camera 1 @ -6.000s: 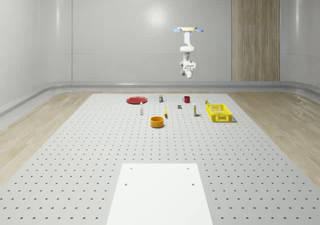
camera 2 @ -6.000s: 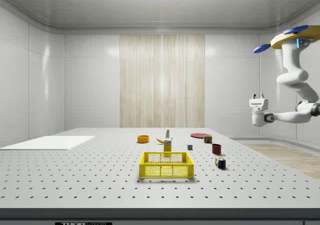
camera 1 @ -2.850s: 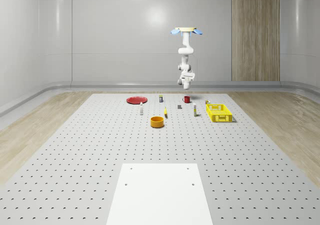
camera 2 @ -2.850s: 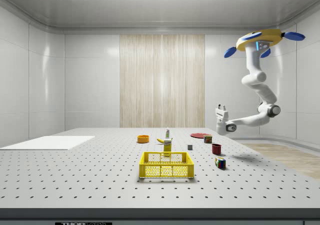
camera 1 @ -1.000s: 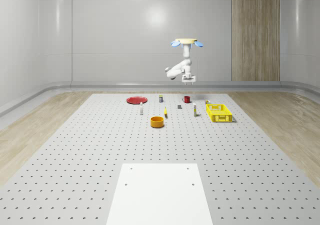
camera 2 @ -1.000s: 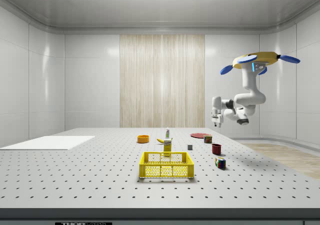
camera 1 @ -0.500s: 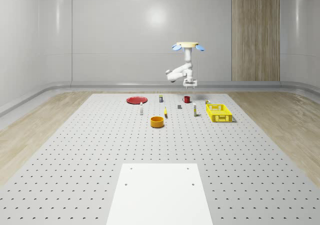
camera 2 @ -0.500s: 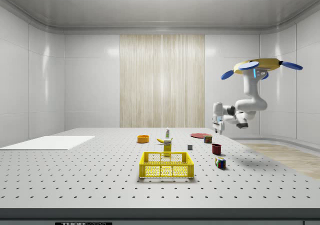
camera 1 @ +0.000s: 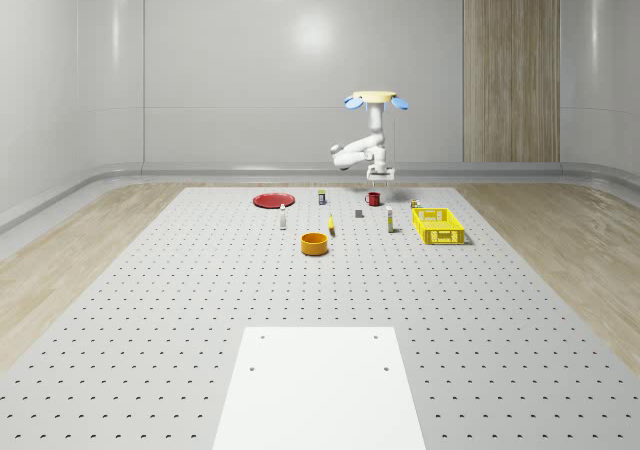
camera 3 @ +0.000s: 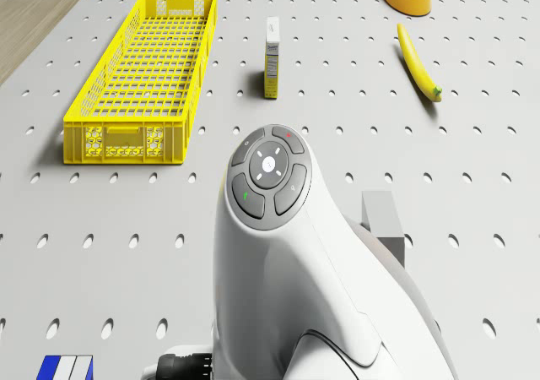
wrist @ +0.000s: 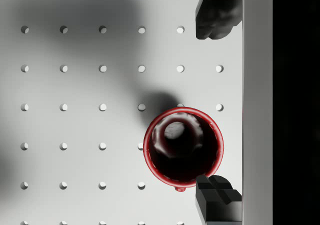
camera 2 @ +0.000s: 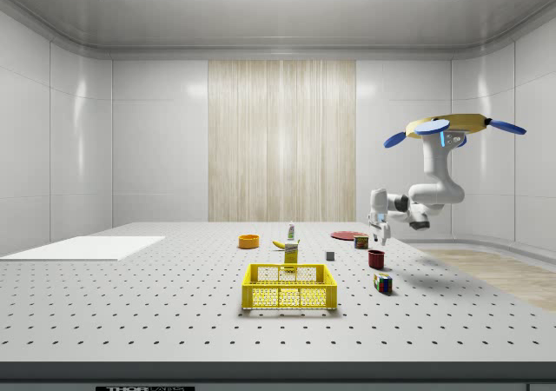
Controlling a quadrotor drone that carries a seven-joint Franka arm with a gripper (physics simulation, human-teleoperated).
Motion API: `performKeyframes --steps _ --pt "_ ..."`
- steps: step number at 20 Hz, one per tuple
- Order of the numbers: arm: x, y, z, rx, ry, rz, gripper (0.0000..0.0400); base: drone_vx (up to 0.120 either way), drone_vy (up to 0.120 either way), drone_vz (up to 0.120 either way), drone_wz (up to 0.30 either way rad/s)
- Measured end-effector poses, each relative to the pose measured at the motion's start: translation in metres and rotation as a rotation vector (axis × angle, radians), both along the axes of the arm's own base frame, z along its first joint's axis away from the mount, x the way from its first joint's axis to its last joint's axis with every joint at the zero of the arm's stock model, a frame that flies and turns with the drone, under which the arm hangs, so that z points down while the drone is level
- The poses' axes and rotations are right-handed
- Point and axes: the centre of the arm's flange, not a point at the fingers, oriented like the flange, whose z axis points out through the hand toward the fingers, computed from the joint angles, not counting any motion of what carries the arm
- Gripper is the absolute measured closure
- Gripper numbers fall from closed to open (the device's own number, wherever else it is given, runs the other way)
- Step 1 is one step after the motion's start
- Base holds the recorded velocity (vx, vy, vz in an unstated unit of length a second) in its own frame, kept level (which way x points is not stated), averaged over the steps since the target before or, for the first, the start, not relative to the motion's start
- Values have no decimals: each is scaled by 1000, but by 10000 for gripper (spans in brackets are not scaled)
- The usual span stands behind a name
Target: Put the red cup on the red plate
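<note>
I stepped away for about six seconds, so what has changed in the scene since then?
The drone has come lower and in over the table's far edge. The arm has folded, turning the gripper from pointing up to pointing down, open, just above the red cup. Nothing was grasped. Cup, red plate and yellow crate stayed put.

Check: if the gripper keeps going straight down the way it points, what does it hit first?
Likely the red cup: the open gripper points down over its rim, off-centre, with the drone hovering above. One finger may clip the rim; depth is unclear.
</note>
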Motion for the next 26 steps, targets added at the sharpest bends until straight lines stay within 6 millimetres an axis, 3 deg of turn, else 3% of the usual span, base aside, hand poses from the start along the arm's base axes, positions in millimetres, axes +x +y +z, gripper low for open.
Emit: performKeyframes --steps 9,17,26 --pt "0 0 0 -1 0 0 0 0 0 -111 0" --pt "0 0 19 -1 0 0 0 0 0 0 0" --pt "2 5 25 -1 0 1 0 0 0 0 0"
